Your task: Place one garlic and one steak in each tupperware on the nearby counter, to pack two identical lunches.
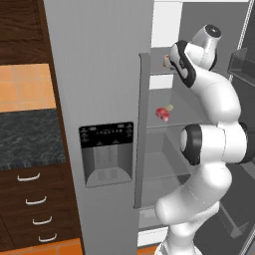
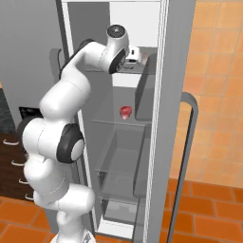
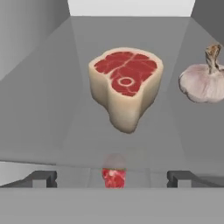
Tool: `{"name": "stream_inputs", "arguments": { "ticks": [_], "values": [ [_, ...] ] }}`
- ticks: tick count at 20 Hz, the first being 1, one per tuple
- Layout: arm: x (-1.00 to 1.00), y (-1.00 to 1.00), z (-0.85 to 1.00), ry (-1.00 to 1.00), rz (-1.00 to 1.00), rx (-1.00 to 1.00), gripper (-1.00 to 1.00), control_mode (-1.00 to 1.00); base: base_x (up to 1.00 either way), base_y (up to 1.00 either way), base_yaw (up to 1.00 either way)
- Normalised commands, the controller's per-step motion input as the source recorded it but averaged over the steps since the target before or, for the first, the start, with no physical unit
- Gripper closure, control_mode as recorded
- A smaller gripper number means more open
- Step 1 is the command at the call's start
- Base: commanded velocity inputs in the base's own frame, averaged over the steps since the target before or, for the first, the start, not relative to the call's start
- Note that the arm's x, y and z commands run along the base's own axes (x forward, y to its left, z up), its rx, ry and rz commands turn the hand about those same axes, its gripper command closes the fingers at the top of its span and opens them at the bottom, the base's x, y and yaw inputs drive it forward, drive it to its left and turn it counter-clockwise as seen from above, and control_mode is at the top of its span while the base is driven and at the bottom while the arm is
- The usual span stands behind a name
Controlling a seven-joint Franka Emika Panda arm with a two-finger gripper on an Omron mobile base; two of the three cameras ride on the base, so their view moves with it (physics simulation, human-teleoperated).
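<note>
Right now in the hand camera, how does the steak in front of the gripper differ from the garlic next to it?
The steak is a chunky cut with a red marbled top and a pale beige fat rim; the garlic is an off-white rounded bulb with a brownish stem tip. The steak looks larger than the garlic. The steak sits centred ahead of the open gripper, while the garlic lies off to the side, partly cut by the picture edge. Both rest on the same grey fridge shelf.

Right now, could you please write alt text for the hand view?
A fat-rimmed steak sits on a grey fridge shelf straight ahead of the open tool, with a garlic bulb at its right. A second, red steak shows through the shelf below.
</note>
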Motion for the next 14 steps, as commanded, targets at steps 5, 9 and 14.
{"name": "stream_inputs", "arguments": {
  "ticks": [5, 9, 14],
  "values": [
    [0.53, -0.02, -0.07, 0.00, 0.00, 0.00, -1.00, -1.00, 0.00, 0.00, 0.00],
    [0.43, -0.01, -0.04, 0.00, 0.00, 0.00, -1.00, -1.00, 0.00, 0.00, 0.00],
    [0.39, -0.04, -0.04, 0.00, 0.00, 0.00, -1.00, -1.00, 0.00, 0.00, 0.00]
  ]
}}
